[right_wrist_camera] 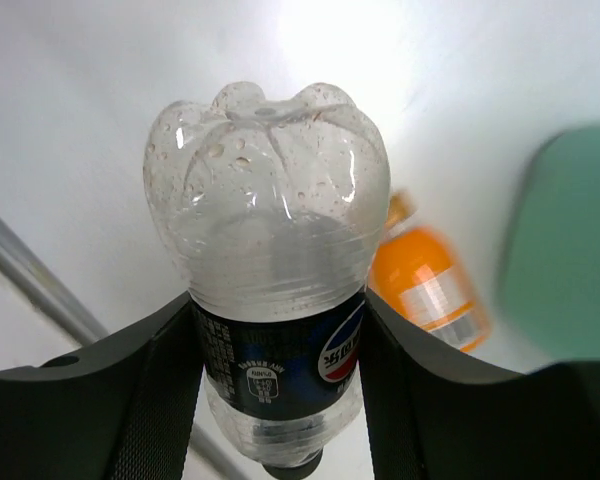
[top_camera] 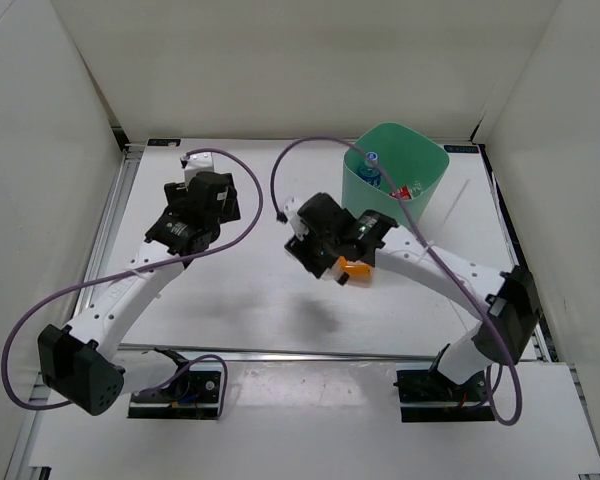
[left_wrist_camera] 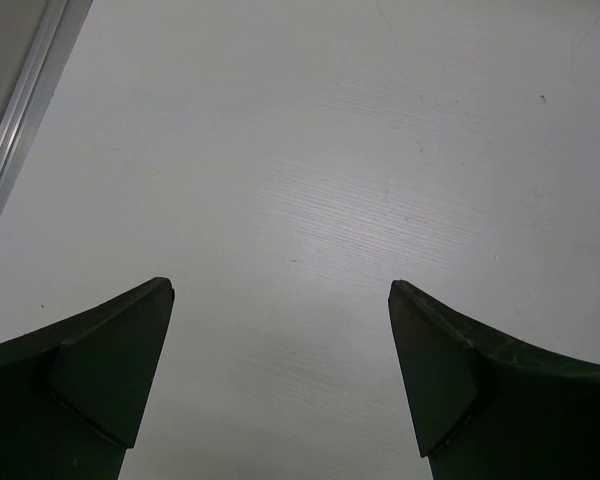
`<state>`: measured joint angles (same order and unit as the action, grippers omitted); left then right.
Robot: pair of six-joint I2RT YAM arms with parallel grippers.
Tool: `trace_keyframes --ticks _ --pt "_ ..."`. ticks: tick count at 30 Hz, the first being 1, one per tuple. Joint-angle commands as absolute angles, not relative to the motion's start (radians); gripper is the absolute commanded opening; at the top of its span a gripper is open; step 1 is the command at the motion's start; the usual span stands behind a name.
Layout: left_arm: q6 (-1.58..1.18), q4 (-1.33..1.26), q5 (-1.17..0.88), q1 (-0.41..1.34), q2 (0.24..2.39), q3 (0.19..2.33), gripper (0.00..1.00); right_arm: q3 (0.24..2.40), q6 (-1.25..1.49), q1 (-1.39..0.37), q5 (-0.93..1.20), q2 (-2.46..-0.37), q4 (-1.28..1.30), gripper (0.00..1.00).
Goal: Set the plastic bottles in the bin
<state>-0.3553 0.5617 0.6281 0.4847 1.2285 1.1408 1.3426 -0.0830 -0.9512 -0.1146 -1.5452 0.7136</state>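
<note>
My right gripper is shut on the clear bottle with the dark label and black cap, base pointing toward the camera. In the top view the right gripper hangs over the table left of the mint-green bin. The orange-bodied bottle lies on the table under the right arm; it also shows in the right wrist view. The blue-label bottle and the red-label bottle lie inside the bin. My left gripper is open and empty above bare table; in the top view the left gripper is at the back left.
White walls close the workspace on three sides. A metal rail runs along the left table edge. Purple cables loop over both arms. The bin's edge shows blurred at the right of the right wrist view.
</note>
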Motion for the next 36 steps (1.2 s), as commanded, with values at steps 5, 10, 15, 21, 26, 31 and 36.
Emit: trace_keyframes --ticks 5,10,15,21,26,31,36 --pt "-0.337 0.565 0.657 0.459 1.172 1.114 1.00 1.886 -0.078 -0.800 -0.460 -1.531 0.779 0.23" --pt "-0.347 0.565 0.657 0.459 1.163 1.092 1.00 1.988 -0.110 -0.605 -0.520 -1.551 0.640 0.21" --pt "-0.347 0.565 0.647 0.439 1.154 1.083 1.00 1.979 -0.049 -0.457 -0.483 -1.577 0.604 0.24" --pt "-0.336 0.565 0.638 0.420 1.154 1.074 1.00 1.968 -0.003 -0.408 -0.466 -1.620 0.604 0.59" --pt "-0.336 0.565 0.627 0.411 1.135 1.065 1.00 1.971 0.018 -0.368 -0.448 -1.629 0.604 0.81" --pt "-0.327 0.565 0.627 0.400 1.126 1.045 1.00 1.980 -0.033 -0.408 -0.416 -1.553 0.627 1.00" --pt "-0.357 0.565 0.606 0.368 1.117 1.023 1.00 1.898 -0.213 -0.486 0.193 -1.471 0.682 1.00"
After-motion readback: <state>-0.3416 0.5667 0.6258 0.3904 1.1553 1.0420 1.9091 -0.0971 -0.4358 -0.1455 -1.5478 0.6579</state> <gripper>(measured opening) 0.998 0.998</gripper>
